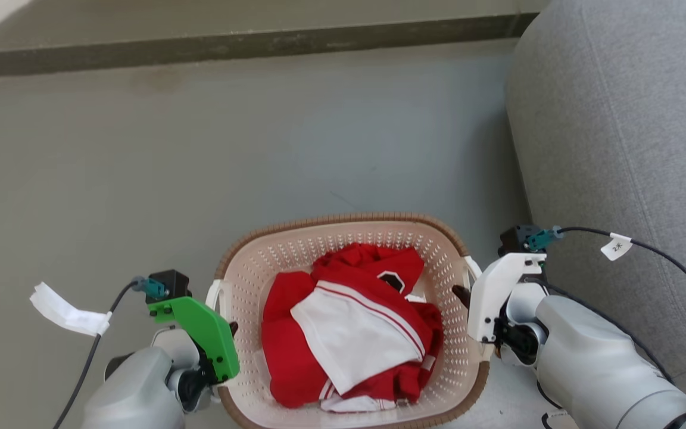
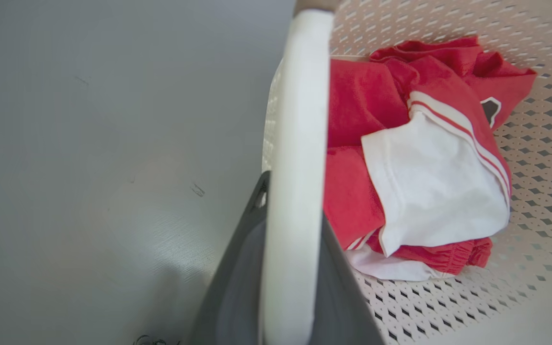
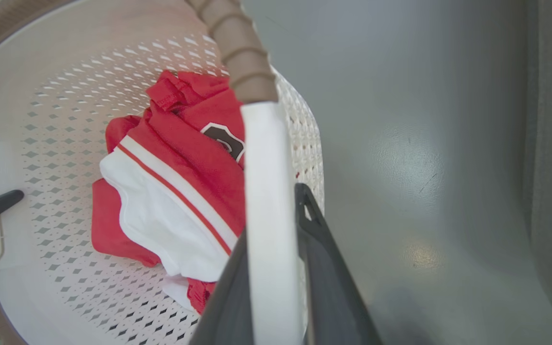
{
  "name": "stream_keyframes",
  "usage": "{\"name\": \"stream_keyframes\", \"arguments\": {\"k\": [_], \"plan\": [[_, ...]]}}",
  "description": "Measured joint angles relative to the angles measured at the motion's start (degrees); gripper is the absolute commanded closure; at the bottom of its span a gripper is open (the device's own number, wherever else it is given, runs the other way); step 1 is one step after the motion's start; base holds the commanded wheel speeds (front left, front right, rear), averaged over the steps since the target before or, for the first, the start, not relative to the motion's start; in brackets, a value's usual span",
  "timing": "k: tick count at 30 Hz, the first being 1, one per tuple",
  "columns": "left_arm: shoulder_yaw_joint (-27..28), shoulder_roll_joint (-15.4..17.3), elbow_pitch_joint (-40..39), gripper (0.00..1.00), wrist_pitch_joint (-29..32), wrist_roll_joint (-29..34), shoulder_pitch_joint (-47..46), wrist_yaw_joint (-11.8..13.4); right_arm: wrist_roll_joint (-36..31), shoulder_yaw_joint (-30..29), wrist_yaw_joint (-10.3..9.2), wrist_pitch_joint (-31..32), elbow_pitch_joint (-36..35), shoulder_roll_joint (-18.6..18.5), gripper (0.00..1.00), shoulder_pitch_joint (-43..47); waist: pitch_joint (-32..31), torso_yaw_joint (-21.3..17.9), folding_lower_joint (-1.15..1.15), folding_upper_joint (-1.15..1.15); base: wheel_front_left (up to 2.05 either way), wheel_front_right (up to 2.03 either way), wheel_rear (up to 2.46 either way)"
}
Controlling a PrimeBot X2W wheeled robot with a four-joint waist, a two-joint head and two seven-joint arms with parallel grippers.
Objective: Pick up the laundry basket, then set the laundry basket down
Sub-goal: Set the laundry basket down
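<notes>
You have bare grey floor (image 1: pixel 200 167) ahead and left of the laundry basket (image 1: pixel 349 226), up to a dark ledge (image 1: pixel 230 44). On the right the grey sofa (image 1: pixel 617 131) stands near it, leaving only a narrow gap.

Head cam looks steeply down from above onto the laundry basket (image 1: pixel 343 221) and the floor (image 1: pixel 200 149) around it. Each wrist cam sits super close against a handle, left handle (image 2: pixel 295 143) and right handle (image 3: pixel 266 215), facing down over it, with the basket on one side and floor on the other. All three share the red-and-white clothes (image 1: pixel 349 322) inside
</notes>
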Motion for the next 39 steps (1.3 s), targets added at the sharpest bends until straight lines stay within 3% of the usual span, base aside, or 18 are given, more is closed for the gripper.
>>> {"name": "stream_keyframes", "arguments": {"k": [39], "plan": [[0.7, 0.5, -1.0, 1.0, -11.3, 1.1, -15.1, 0.0, 0.5, -2.6, 0.09, -12.3, -1.1, -1.7, 1.0, -12.9, 25.4, 0.8, 0.0, 0.0, 0.0, 0.0, 0.0]]}}
